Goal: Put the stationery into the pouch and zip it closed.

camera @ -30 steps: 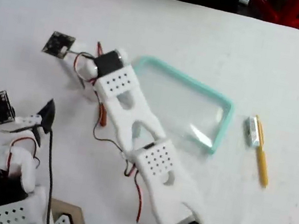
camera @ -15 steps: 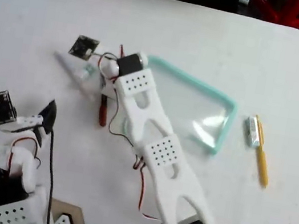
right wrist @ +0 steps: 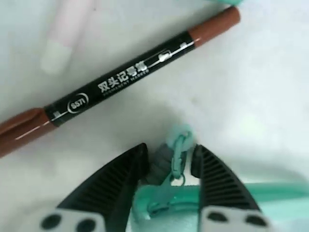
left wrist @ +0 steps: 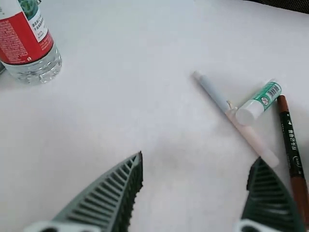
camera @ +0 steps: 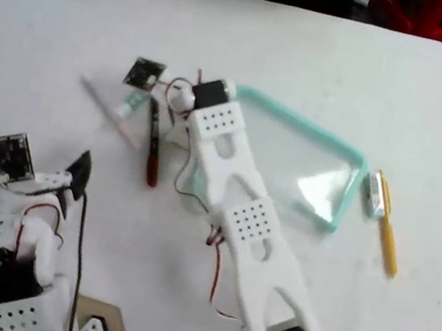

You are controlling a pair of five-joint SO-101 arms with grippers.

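On the near side of the white table (camera: 62, 0), the left gripper (left wrist: 198, 159) hangs with jaws apart, free for picking. Farther out, the right gripper (right wrist: 170, 150) is clamped on the teal zip pull (right wrist: 179, 136) of one clear, teal-trimmed pouch (camera: 286, 160), probably to open it. Five stationery items lie outside: one yellow pen (camera: 387, 229), one white eraser-like block (camera: 373, 192), one brown marker (camera: 153, 147), one green-white glue stick (camera: 133, 103), one pale pen (camera: 104, 102)

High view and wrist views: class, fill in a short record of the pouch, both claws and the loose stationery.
pouch: clear with teal edging, flat on the table, looks empty
right claw: shut on the zipper pull
left claw: open, above the table
near zipper end: brown marker, pale pen, green-and-white tube
near opposite end: yellow pen, small white item
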